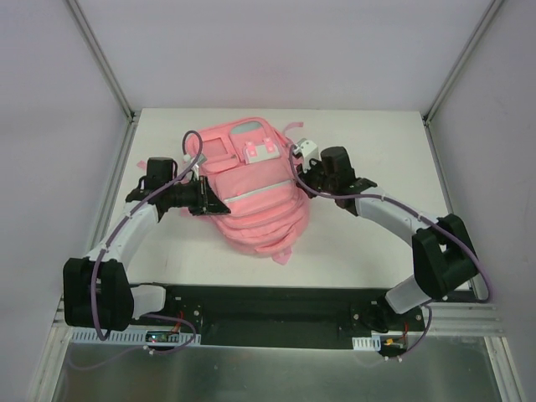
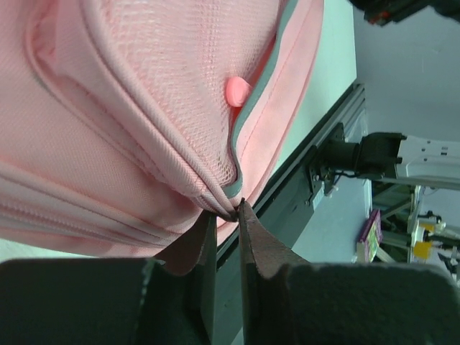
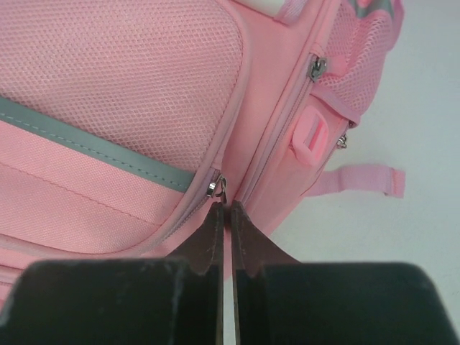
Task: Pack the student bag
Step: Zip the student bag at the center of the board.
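Nearest the viewer, the black base rail (image 1: 268, 306) carries both arms at the near edge of the tabletop (image 1: 352, 251).

Left side: the left gripper (image 2: 227, 214) is clamped on the student bag (image 1: 251, 201). Its tips nip a fold of pink fabric where the grey-edged zip seam comes to a corner.

Centre: the bag lies on the middle of the tabletop, toward the far side, front pockets up, between the two grippers.

Right side: the right gripper (image 3: 224, 207) is clenched, tips pressed to a seam on the bag's flank, just beside a small metal zip pull (image 3: 213, 188). Whether the pull is caught between the tips cannot be told.

Assessment: the step in hand appears to be zip work, with the left arm bracing the fabric and the right addressing the slider. Opening or closing cannot be determined.

The next move calls for a confirmed hold on the pull, then a draw along the zip line against a firm left grip.
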Robot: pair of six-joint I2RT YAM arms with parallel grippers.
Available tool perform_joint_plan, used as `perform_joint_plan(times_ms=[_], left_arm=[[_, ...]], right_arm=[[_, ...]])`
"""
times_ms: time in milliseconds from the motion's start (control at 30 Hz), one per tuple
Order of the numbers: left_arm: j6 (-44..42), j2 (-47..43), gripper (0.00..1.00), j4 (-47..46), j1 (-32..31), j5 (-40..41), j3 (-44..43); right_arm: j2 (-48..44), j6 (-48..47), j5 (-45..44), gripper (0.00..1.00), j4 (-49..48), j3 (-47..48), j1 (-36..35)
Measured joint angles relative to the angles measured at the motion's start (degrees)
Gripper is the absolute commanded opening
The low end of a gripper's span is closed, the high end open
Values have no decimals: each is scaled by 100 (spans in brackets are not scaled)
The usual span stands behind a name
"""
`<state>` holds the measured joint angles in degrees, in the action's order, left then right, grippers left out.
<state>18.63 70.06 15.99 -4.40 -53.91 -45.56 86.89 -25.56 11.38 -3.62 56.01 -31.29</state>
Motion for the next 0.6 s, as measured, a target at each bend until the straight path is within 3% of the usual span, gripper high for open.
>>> perform_joint_plan(times_ms=[100, 333, 600], left_arm=[[-236, 116, 0, 173, 0, -157, -42], [-634, 229, 0, 479, 0, -422, -133], [-868, 555, 0, 728, -57, -597, -693]], right_arm=[[131, -243, 92, 5, -247, 87, 46], [-114, -326, 146, 1, -669, -258, 127], [-1954, 317, 35, 1, -763, -1390, 260]])
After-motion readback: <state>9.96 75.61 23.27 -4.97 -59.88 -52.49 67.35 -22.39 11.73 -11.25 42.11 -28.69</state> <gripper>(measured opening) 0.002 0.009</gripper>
